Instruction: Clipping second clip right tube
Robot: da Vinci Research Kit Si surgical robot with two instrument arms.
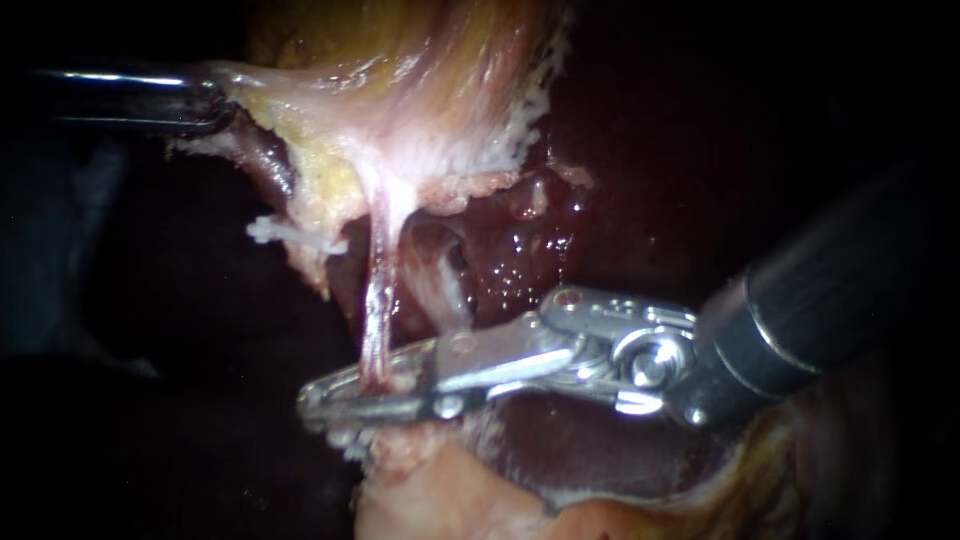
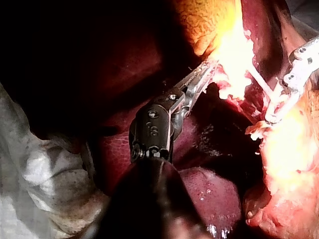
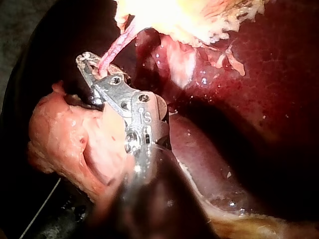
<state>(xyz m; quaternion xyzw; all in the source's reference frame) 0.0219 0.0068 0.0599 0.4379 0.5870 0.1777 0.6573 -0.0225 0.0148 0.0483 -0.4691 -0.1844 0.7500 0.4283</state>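
Note:
A thin pink tube point(image 1: 378, 290) hangs from the pale, yellowish gallbladder tissue point(image 1: 420, 90) straight down into my right instrument point(image 1: 352, 395). Its long silver jaws lie close together, one on each side of the tube, shut on it low down. Just to the right a paler tube point(image 1: 447, 285) passes behind the jaws. My left instrument point(image 1: 215, 100) is shut on the gallbladder's edge at the upper left, holding it up. In the right wrist view the pink tube point(image 3: 117, 47) enters the jaws of my right instrument point(image 3: 92, 67). The left wrist view shows my left instrument point(image 2: 202, 79) biting the bright tissue.
Dark red wet liver point(image 1: 520, 260) lies behind the tubes. A pink lump of tissue point(image 1: 430, 490) sits just under the right instrument's jaws. A short white piece point(image 1: 290, 235) sticks out left of the pink tube. White cloth point(image 2: 40, 174) lies beside the liver.

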